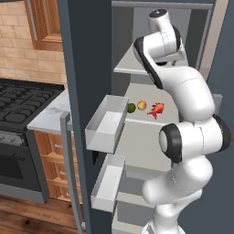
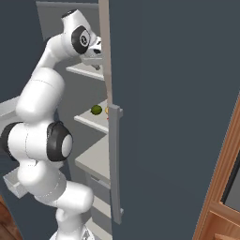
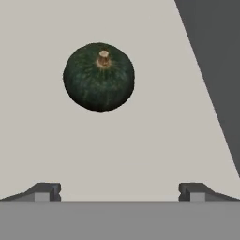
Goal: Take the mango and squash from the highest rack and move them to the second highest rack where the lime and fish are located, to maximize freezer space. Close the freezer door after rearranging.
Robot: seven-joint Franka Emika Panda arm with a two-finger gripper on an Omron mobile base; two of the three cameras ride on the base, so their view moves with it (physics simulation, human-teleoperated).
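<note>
Freezer: door open, pale shelves.
Top shelf: squash, stem up.
Second shelf: lime, mango, fish.
Fingers: apart, short of squash.

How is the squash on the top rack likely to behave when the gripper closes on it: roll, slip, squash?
The squash looks round and sits loose on a flat pale shelf, so a nudge would probably roll it. Its rind looks smooth and hard, so likely rigid but a bit slippery. The gripper is open and apart from it, fingertips wide enough to straddle it.
</note>
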